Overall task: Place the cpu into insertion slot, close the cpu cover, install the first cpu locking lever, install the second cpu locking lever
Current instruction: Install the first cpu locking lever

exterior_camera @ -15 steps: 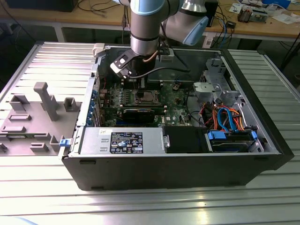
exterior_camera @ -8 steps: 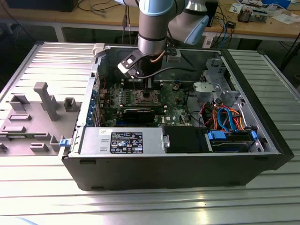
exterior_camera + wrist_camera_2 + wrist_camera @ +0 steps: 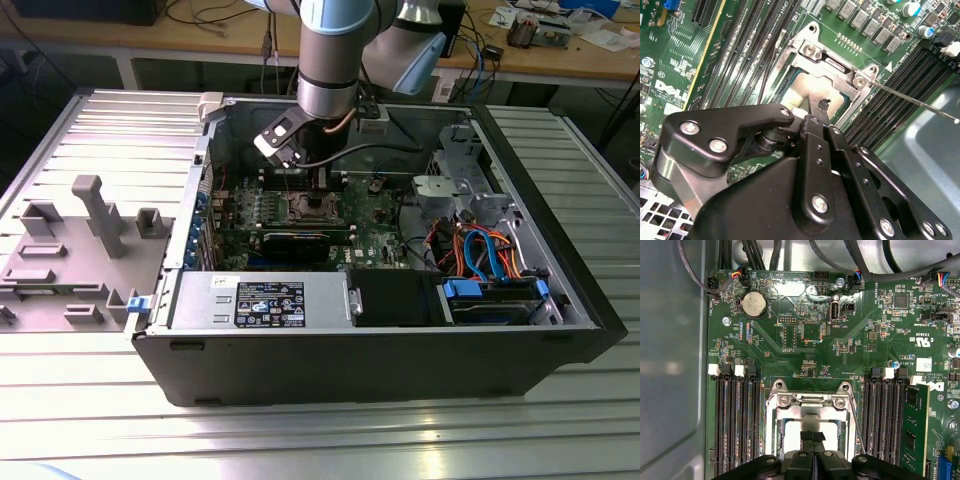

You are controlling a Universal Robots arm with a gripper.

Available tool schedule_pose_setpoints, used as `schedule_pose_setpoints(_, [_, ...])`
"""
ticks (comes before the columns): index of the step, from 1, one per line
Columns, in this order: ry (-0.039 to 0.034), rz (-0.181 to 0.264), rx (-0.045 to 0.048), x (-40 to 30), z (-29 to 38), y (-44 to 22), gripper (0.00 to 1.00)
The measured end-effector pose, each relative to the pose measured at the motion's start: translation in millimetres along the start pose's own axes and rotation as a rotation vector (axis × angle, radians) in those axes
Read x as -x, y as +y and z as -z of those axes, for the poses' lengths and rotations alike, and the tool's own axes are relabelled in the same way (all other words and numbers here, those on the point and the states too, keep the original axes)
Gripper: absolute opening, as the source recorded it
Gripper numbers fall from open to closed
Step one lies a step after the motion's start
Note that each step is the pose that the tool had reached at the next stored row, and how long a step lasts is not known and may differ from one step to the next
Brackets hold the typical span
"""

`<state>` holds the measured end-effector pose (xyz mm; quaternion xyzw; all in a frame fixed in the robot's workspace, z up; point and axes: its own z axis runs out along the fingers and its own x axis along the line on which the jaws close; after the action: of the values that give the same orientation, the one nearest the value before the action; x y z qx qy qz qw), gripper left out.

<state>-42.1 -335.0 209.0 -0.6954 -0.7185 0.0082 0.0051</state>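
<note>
The claw (image 3: 813,436), fingers pinched shut and empty, hangs over the cpu (image 3: 790,432), which lies in the insertion slot (image 3: 303,207) framed by the cpu cover (image 3: 812,401), seemingly to press there; a locking lever (image 3: 855,425) stands free.

Exterior view: the computer case (image 3: 350,360) sits on the desk (image 3: 320,430), with the fixture block (image 3: 80,250) at its nine o'clock. Inside, the motherboard (image 3: 380,225) lies flat, the power supply (image 3: 260,300) at its six o'clock and the drive cage (image 3: 495,300) at four. Mid-board, between the memory slots (image 3: 737,430), is the insertion slot (image 3: 303,207). The cpu (image 3: 790,434) is in it, the cpu cover (image 3: 810,405) lies over it, and the pincer (image 3: 812,436) is just above.
</note>
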Motion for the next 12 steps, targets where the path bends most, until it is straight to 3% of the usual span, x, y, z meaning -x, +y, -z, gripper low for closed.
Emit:
schedule_pose_setpoints(8, [0.0001, 0.0, 0.0001, 0.0, 0.6, 0.2, 0.11])
schedule_pose_setpoints(12, [0.0, 0.0, 0.0, 0.0, 5.3, 0.1, 0.11])
